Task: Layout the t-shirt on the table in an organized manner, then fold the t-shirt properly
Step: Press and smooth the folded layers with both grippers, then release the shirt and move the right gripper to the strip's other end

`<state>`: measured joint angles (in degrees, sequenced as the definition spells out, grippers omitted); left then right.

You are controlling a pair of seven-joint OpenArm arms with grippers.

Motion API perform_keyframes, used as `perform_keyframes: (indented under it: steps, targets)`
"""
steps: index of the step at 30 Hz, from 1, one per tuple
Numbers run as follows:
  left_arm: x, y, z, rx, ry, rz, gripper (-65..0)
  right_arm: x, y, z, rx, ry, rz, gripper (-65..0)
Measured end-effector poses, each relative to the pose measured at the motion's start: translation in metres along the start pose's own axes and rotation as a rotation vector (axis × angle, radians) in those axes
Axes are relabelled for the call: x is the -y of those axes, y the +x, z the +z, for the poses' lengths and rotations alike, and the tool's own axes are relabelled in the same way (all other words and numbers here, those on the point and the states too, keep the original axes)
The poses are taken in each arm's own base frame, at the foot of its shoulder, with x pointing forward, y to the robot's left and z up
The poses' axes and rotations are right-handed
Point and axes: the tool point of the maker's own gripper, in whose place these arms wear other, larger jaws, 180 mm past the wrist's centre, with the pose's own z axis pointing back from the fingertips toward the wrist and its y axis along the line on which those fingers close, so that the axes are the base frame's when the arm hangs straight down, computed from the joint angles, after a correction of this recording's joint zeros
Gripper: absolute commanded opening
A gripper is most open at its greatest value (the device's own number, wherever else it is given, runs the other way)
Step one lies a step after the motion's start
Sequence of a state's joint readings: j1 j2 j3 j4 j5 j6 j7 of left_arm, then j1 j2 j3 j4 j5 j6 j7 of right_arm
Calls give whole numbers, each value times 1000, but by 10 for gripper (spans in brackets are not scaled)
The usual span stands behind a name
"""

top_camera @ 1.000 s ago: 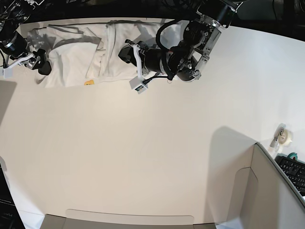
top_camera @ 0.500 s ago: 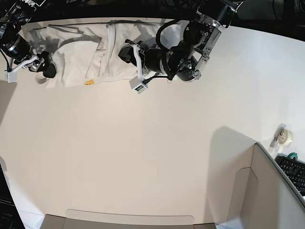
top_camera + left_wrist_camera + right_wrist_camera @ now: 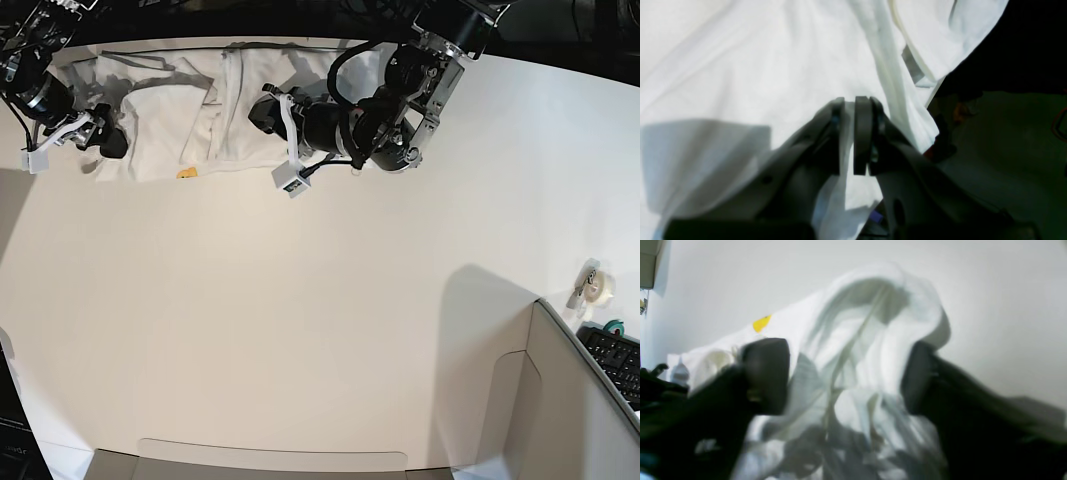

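The right gripper (image 3: pixel 104 138) has slid further onto the t-shirt (image 3: pixel 165 105), jaws spread; left gripper (image 3: pixel 849 133) jaws pinch cloth.

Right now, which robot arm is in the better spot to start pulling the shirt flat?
Probably the left. The left gripper is already pinched shut on the t-shirt. The right gripper only straddles a bunched fold, jaws apart.

So up close the right tool (image 3: pixel 843 376) has its two dark fingers (image 3: pixel 765 373) standing wide apart, and a rumpled hump of the white t-shirt (image 3: pixel 873 326) sits right between them. The cloth bunches up into a hood-like fold with a seam running down the middle. There's a small yellow patch (image 3: pixel 761 323) of print off to the left. Behind it all is plain off-white tabletop (image 3: pixel 990 290). Everything's pretty blurry.
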<state>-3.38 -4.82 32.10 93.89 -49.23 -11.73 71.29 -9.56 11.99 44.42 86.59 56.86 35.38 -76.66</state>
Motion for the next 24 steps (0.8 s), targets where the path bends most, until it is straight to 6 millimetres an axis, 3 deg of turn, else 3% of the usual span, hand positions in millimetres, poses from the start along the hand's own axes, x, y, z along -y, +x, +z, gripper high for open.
perform_keyframes:
  steps: [2,6,12,15,20,24]
  targets:
    - [0,0,0,0,0,0,-614,2,-5,-1,-19,-8,-4,-451]
    - [-2,-1,1,1,5,-1,-615,2,-12,-2,-39,-11,-12,-617]
    - [-13,1,42,39,91,-97,-614,3,-11,-2,-44,-14,-11,-628]
    - [-22,2,61,103,124,-51,-614,5,-7,0,-38,-22,-17,-629]
    - [-64,-21,96,121,241,43,-614,25,1,15,8,-83,-53,-630]
    - [-83,-40,113,113,304,86,-615,27,2,16,15,-92,-58,-635]
